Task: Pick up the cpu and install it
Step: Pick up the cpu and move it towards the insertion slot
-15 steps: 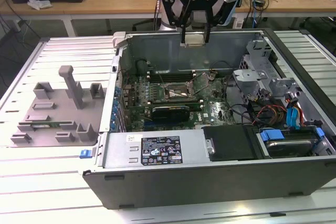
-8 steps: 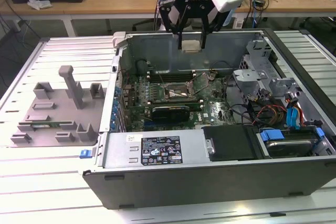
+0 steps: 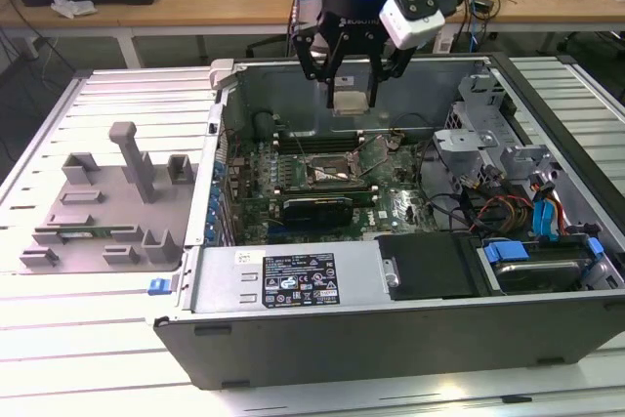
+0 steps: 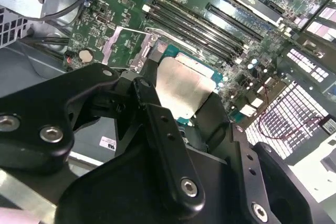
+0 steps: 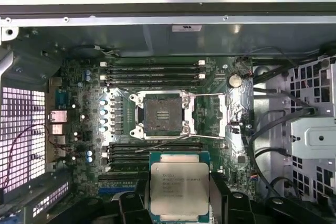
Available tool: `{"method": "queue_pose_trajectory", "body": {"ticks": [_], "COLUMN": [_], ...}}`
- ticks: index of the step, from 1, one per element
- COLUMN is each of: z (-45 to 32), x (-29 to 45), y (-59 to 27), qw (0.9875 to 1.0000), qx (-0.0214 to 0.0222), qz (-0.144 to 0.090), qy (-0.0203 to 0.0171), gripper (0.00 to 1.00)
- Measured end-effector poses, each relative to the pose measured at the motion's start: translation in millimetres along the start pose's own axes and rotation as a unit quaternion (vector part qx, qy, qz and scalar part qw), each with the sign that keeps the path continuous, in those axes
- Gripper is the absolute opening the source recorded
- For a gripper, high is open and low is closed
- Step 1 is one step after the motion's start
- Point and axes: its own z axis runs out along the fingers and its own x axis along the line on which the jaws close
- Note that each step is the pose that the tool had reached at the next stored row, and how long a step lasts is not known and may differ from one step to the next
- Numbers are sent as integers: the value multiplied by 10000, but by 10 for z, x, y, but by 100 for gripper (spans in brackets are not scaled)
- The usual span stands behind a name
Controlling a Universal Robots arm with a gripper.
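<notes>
The gripper (image 3: 350, 88) hangs over the open computer case (image 3: 391, 351), its black fingers (image 4: 153, 109) closed on the cpu (image 3: 350, 99) from two opposite edges. The chip is held flat, metal side up, above the motherboard (image 3: 391, 204) and clear of it. In the first wrist view the cpu (image 5: 179, 184) shows a silver top with a thin pale rim on a green carrier. Several lines of dark print run across the metal, too small to make out. In the second wrist view the cpu (image 4: 182, 88) sits between the finger pads with the board's long black memory slots (image 4: 199, 24) beyond it.

The socket (image 5: 163, 115) lies apart from the chip, with a bank of memory slots (image 5: 152, 153) between the two. Its metal frame (image 5: 210, 113) is swung open to one side and the square bed of contacts is bare.

White lettering marks the gripper's black body (image 3: 344, 20). A large black label (image 3: 298, 280) with dense print and small logos sits on the power supply's top, near the case's front wall. A smaller white sticker (image 5: 186, 28) is fixed to the inner wall of the case.

On the exterior view's left, a grey moulded fixture (image 3: 107, 202) rests on the pale slatted tabletop (image 3: 78, 339), just beside the case.
</notes>
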Motion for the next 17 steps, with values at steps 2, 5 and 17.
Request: {"method": "queue_pose_trajectory", "body": {"ticks": [2, 5, 17], "z": [41, 131, 395], "x": [0, 3, 7], "y": [-2, -4, -4], "qw": [10000, 10000, 10000], "qx": [0, 1, 0], "qz": [0, 1, 0], "qy": [0, 0, 0], "gripper": [54, 54, 54]}}
